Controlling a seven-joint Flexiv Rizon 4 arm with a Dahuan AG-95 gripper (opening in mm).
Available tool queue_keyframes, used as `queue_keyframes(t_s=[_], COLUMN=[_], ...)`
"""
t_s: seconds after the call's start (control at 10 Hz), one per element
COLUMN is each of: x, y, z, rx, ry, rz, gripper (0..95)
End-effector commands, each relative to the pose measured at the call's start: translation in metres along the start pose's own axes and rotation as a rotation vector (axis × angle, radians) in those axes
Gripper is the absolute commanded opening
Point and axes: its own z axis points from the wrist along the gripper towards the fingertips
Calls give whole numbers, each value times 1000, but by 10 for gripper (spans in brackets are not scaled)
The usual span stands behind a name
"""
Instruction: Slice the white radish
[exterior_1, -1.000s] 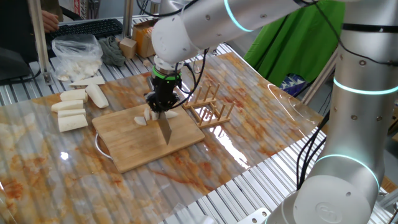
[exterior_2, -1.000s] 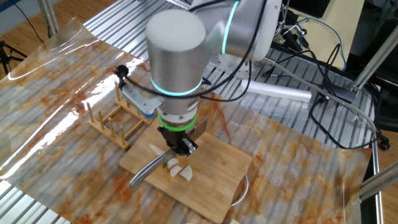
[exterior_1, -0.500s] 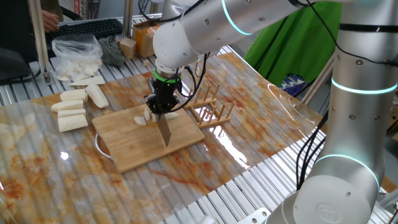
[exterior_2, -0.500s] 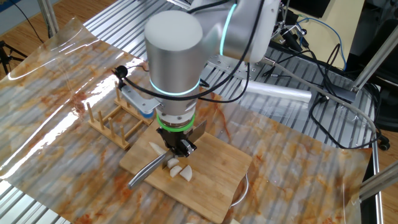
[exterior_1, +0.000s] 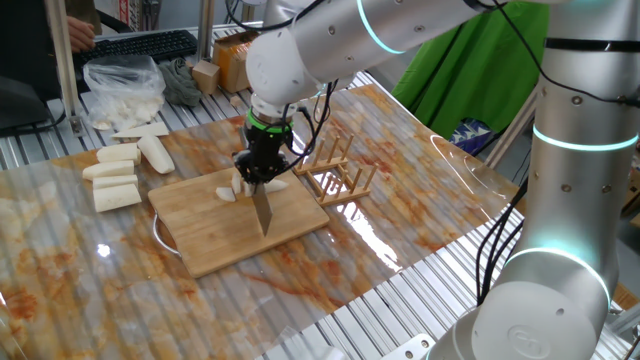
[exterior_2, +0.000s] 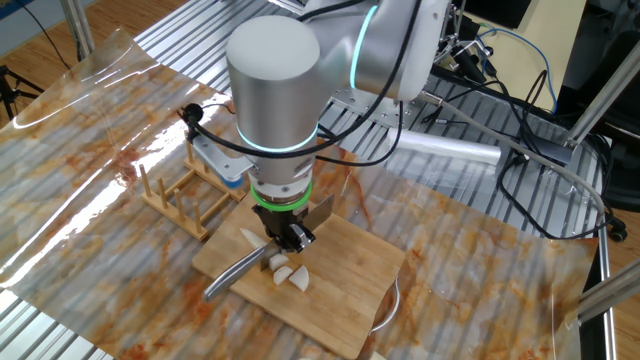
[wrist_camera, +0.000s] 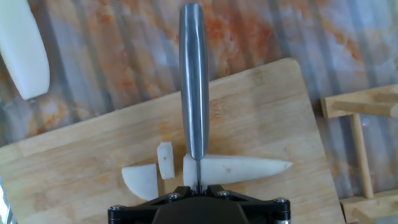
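Gripper (exterior_1: 262, 178) clamped tight on knife (wrist_camera: 193, 87), blade edge-down across white radish (wrist_camera: 239, 169) near its cut end, for another thin slice. Radish lay on bamboo cutting board (wrist_camera: 261, 112), two cut slices (wrist_camera: 149, 174) just beside.

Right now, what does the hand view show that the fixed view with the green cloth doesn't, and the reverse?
Only the hand view: the white radish lying whole to its pointed tip, with the knife crossing its blunt end beside two cut slices.

Only the fixed view: the arm, the bagged white pieces, most of the blunt white chunks beside the board, and the green cloth.

Both: the cutting board, the wooden rack, the knife held in the shut gripper.
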Motion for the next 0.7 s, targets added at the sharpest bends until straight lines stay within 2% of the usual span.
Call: queue_keyframes(t_s=[0.1,0.2,0.4,0.5,0.6,0.7], x=[1,1,0,1,3,5], y=[6,6,8,8,9,10], z=[-5,-5,0,-2,-8,-10], rx=[-1,12,10,14,6,17], ry=[2,-1,-3,7,14,10], rz=[6,-9,-9,-6,9,6], gripper=[0,0,0,0,0,0])
